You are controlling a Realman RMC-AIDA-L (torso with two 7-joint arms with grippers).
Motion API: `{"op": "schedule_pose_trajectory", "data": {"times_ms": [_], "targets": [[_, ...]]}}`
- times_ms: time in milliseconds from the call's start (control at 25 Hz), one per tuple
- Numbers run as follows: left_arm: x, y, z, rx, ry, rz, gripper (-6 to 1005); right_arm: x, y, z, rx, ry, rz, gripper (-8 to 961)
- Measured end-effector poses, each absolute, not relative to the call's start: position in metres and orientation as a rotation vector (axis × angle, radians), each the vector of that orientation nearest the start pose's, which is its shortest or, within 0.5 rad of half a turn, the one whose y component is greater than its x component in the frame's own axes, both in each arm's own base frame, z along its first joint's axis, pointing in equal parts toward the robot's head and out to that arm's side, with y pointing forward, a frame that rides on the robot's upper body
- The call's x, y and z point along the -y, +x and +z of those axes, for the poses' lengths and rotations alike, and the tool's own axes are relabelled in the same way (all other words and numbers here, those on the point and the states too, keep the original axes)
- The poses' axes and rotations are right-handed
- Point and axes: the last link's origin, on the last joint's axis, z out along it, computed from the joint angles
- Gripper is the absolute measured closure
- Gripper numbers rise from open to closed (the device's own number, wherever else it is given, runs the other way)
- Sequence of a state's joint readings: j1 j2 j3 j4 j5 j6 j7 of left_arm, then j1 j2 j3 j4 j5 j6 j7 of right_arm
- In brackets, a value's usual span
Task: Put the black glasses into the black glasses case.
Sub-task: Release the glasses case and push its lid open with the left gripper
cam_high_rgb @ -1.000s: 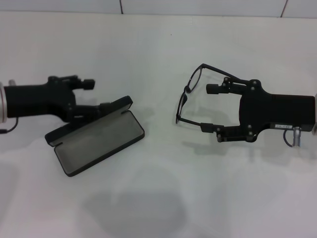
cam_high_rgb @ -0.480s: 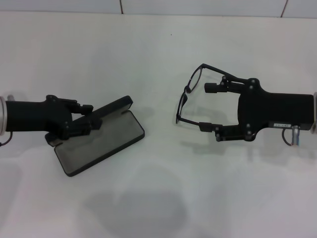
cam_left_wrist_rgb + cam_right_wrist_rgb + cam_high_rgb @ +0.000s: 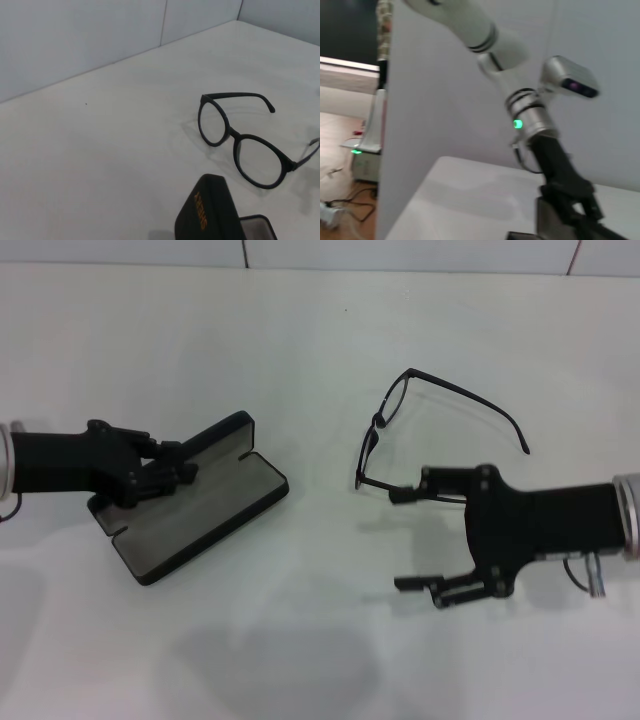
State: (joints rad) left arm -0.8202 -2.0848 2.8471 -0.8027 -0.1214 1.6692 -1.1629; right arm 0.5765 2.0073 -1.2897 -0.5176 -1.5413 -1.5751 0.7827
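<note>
We saw the black glasses [image 3: 385, 435] standing on the white table [image 3: 320, 330], arms unfolded, lenses turned toward the black glasses case [image 3: 195, 510]. That case lay well apart on the left, lid up and grey lining showing. Our left gripper [image 3: 172, 472] was closing on the lid's edge. Our right gripper [image 3: 400, 538] hung on the near side of the glasses with its fingers spread wide and holding nothing, the upper finger [image 3: 425, 488] close against the nearer arm.
</note>
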Motion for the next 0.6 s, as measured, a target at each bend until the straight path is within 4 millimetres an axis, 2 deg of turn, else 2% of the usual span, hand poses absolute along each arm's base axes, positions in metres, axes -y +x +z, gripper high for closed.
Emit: {"op": "schedule_pose_trajectory", "data": {"times_ms": [200,280,520,600], "targets": [[-0.345,-0.293,0.037,0.618,-2.691,-0.28,615,-0.302,0.217,-0.045,0.418,-2.944,0.812,160],[-0.352,-0.285,0.038,0.573,-2.692,-0.298,682,-0.301,0.217,-0.046,0.429,-2.945,0.813,160],[-0.38,-0.248,0.031,0.417,-2.724,-0.366,884,-0.295,0.221,-0.048,0.454,-2.942,0.823,160],[-0.391,-0.235,0.028,0.363,-2.733,-0.343,909,-0.289,0.224,-0.048,0.469,-2.937,0.841,160]]}}
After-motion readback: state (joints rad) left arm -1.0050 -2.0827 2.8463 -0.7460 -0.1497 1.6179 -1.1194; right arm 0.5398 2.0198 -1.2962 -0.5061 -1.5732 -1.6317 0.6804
